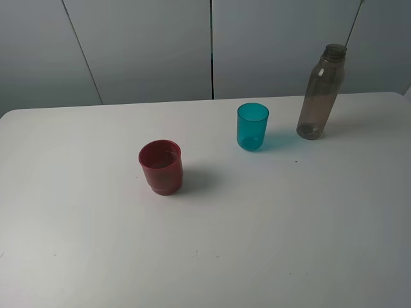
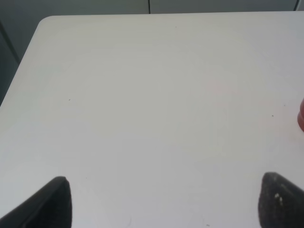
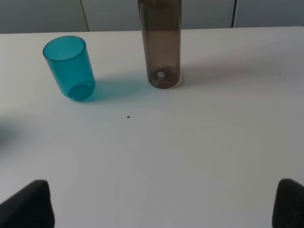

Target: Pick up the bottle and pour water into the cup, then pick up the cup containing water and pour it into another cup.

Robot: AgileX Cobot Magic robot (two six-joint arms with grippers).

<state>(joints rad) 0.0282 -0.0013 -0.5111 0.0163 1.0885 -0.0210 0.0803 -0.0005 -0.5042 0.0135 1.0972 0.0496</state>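
The tall smoky grey-brown bottle (image 1: 320,93) stands upright at the back right of the white table. The teal cup (image 1: 252,127) stands upright to its left, apart from it. The dark red cup (image 1: 161,167) stands nearer the middle left. Neither gripper shows in the exterior high view. In the right wrist view my right gripper (image 3: 164,204) is open and empty, well short of the bottle (image 3: 161,42) and the teal cup (image 3: 70,67). In the left wrist view my left gripper (image 2: 164,204) is open and empty over bare table, with a sliver of the red cup (image 2: 301,116) at the frame edge.
The white table (image 1: 77,244) has a rounded back left corner (image 2: 45,21). A grey panelled wall (image 1: 148,45) runs behind the table's far edge. A small dark speck (image 3: 128,117) lies on the table in front of the bottle.
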